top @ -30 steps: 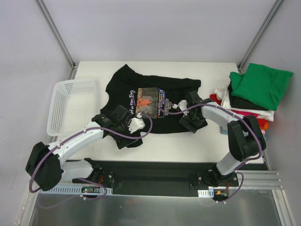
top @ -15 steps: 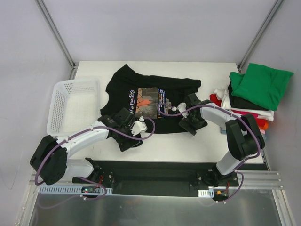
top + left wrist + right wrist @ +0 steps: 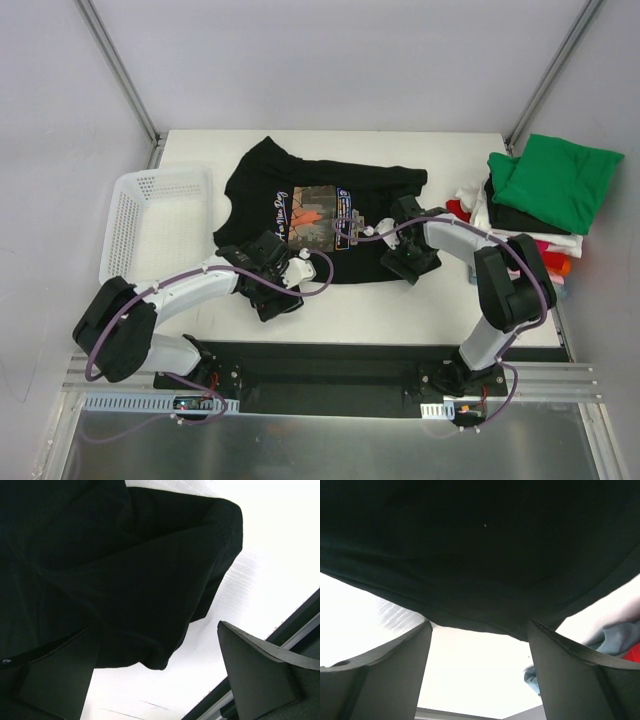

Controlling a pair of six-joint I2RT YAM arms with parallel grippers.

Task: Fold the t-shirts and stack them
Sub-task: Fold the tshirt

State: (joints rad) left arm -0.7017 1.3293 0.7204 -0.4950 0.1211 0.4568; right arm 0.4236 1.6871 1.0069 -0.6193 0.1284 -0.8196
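A black t-shirt (image 3: 375,190) with a rectangular brown-grey and orange chest print (image 3: 315,208) lies spread on the white table. My left gripper (image 3: 276,296) is open at the shirt's near left corner. In the left wrist view the black cloth (image 3: 110,565) hangs over the left finger (image 3: 55,680), and its edge reaches into my open left gripper (image 3: 160,680). My right gripper (image 3: 403,264) is open at the near right hem. In the right wrist view the hem (image 3: 480,610) lies just past my open right gripper (image 3: 479,672). Neither gripper holds anything.
A stack of folded t-shirts, with a green one (image 3: 555,180) on top, stands at the table's right edge. Red and grey-blue cloth (image 3: 620,640) from it shows in the right wrist view. A white mesh basket (image 3: 112,240) stands at the left. A black rail (image 3: 330,365) runs along the near edge.
My left gripper has shifted a little right and toward the near edge, along the shirt's corner. My right gripper has barely moved. The shirt lies much as before.
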